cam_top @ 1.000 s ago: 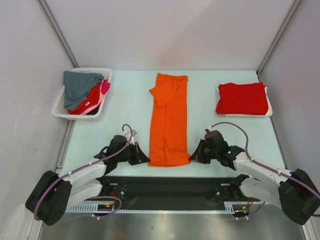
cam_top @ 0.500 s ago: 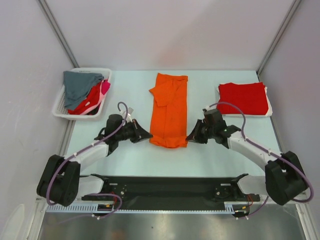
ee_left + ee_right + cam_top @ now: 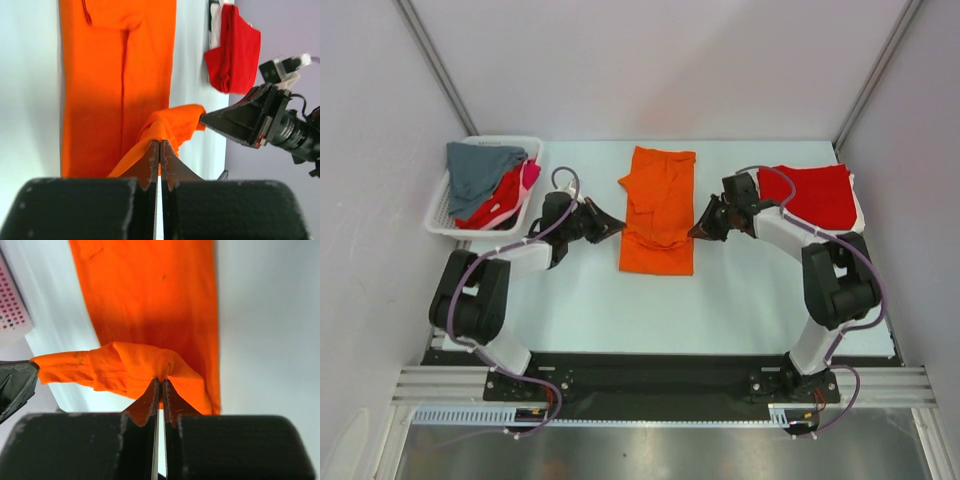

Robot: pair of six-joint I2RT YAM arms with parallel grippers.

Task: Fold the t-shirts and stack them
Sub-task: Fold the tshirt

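The bright orange cloth t-shirt (image 3: pixel 658 190) lies mid-frame on the pale table (image 3: pixel 750 290) in the top view. Its near hem is raised, clenched on either side by the left gripper (image 3: pixel 617 227) and the right gripper (image 3: pixel 694 233).

Setup's basically a little white booth. Under both sets of jaws there's a pale mint-blue table top (image 3: pixel 580 300), matte, no pattern. Well beyond the jaws sits a plain white back wall (image 3: pixel 650 70). Side walls close in outboard of each pair, a left wall (image 3: pixel 370 200) and a right wall (image 3: pixel 920 180). Grey metal posts slant up the far corners, a left post (image 3: pixel 434 62) and a right post (image 3: pixel 883 62). Behind the jaws, at the near edge, runs a black plate (image 3: pixel 650 375), then a slotted rail (image 3: pixel 650 420), then a shiny steel sheet (image 3: pixel 670 455). Light's soft and even, shadows faint.
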